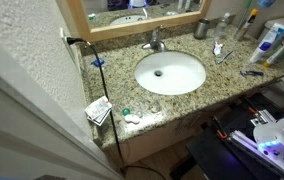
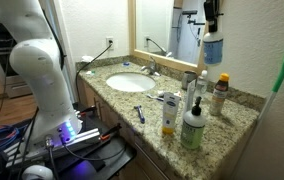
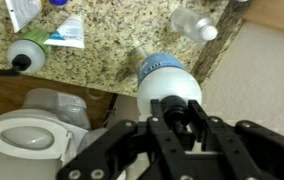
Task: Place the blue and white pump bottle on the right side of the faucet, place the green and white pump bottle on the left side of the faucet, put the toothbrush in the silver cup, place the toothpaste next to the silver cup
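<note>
By the worktop's (image 2: 244, 112) back edge the faucet (image 2: 154, 68) stands behind the basin (image 2: 130, 83). Well away, high over the wall-end corner, the 1 gripper (image 2: 210, 24) is clamped on the blue and white pump bottle (image 2: 212, 48), which hangs upright beneath the jaws.
</note>
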